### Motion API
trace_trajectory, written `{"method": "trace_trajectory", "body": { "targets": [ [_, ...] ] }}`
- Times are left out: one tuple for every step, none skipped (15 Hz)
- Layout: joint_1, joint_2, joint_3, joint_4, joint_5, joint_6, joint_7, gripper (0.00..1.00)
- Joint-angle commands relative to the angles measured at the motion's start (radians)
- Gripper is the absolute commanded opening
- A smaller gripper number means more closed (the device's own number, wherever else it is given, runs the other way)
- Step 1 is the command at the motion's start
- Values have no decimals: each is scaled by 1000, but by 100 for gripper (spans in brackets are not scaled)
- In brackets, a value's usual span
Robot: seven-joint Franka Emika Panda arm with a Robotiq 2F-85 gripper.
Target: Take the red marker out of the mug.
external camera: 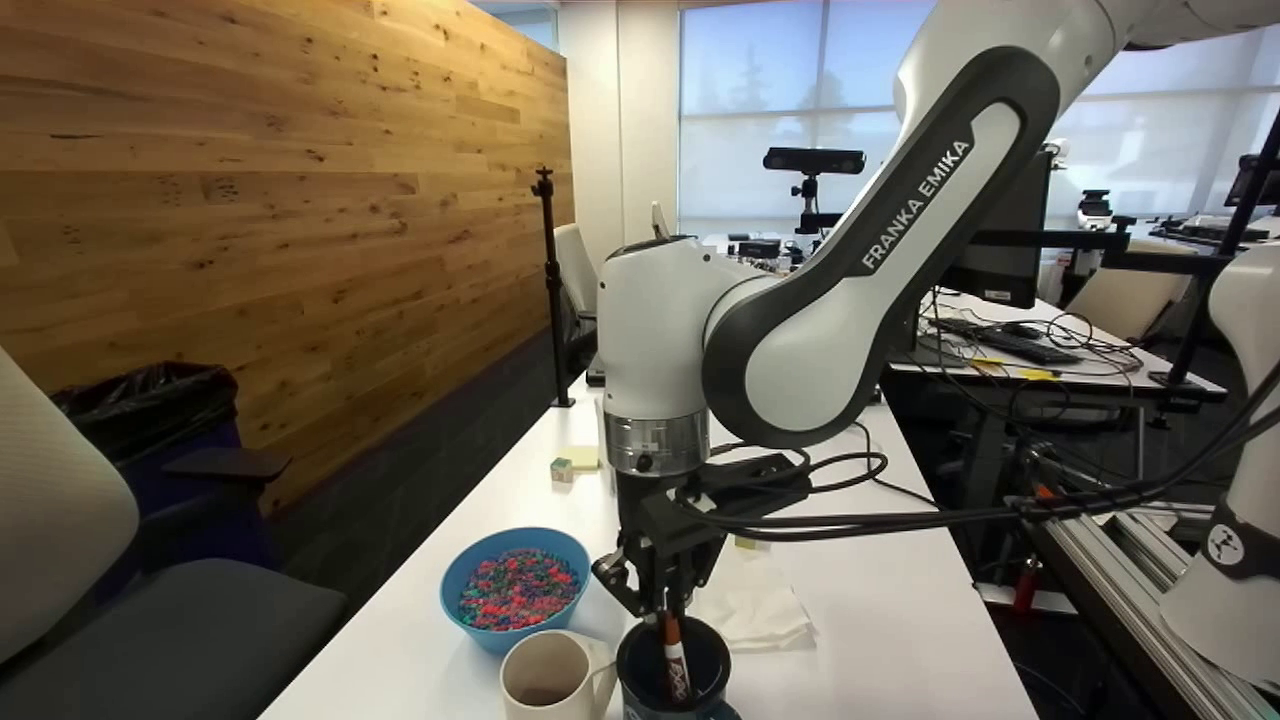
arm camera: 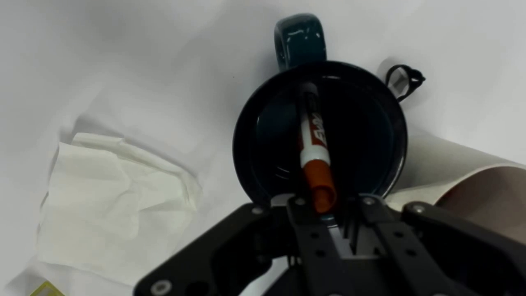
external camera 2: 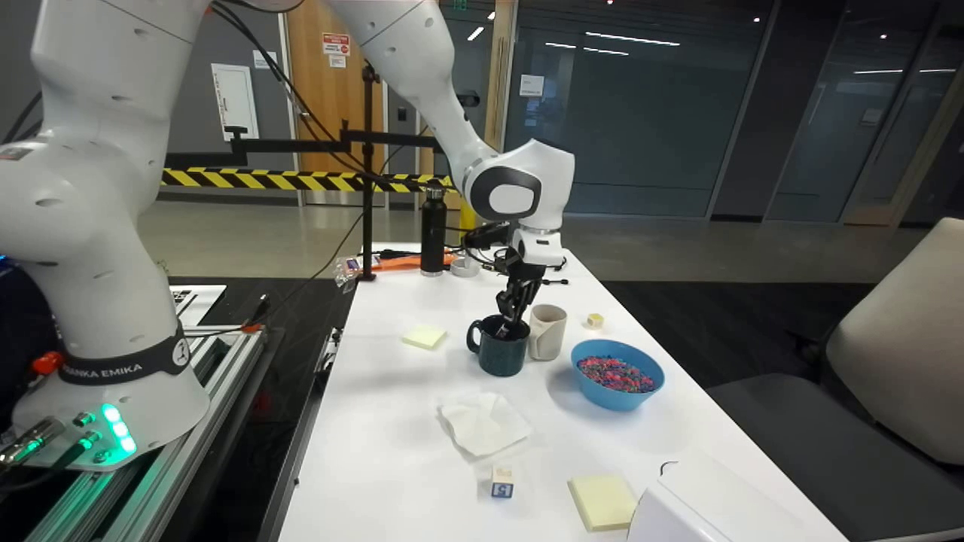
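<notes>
Where our black gripper (arm camera: 326,202) ends, narrowly parted fingertips (arm camera: 296,210) straddle the smooth cap of the red marker (arm camera: 314,139); we cannot tell whether they grip it. Below them, its slim barrel slants inside the glossy, round mug (arm camera: 361,127).

On the desk (external camera 2: 376,452), a blue bowl (external camera 2: 617,399) stands near a cream cup (external camera 2: 547,333), a block (external camera 2: 502,482) near a creased napkin (external camera 2: 484,425).

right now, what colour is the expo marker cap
The cap is reddish orange, clearest in the wrist view.
</notes>
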Motion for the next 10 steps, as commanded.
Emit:
{"method": "trace_trajectory", "body": {
  "targets": [
    [-14, -40, 20, -12, 31, -17, -28, 4],
    [-22, -61, 30, -18, 52, -18, -39, 4],
    [-29, -82, 39, -25, 74, -17, -48, 4],
    [-34, -99, 47, -28, 91, -21, -58, 4],
    [-37, -117, 51, -30, 106, -17, -66, 4],
    [-39, -133, 54, -32, 118, -16, -72, 4],
    [-44, -149, 59, -34, 133, -17, -83, 4],
    [-45, -165, 60, -36, 140, -17, -87, 4],
    [-47, -176, 61, -37, 148, -11, -94, 4],
    [-50, -186, 63, -38, 156, -14, -100, 4]
  ]
}}
